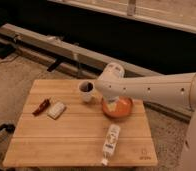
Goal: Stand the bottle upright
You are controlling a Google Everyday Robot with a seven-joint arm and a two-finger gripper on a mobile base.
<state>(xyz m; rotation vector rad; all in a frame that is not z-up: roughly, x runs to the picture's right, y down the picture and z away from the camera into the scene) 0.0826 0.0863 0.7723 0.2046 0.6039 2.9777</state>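
Arm [156, 90] is a chunky off-white tube with a smooth shell and a row of small dark dots down the side, screws I think. It has a rounded cap at the bend. The gripper [112, 103] sits below that, over the orange bowl [125, 111].

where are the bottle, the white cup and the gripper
bottle [110, 142], camera view, on its label
white cup [86, 96], camera view, on its side wall
gripper [111, 102], camera view, lower end over orange bowl [126, 109]

1 cam, high up, angled down, whole surface [76, 142] in view at mid-range; end effector [112, 102] over orange bowl [123, 110], center-right.
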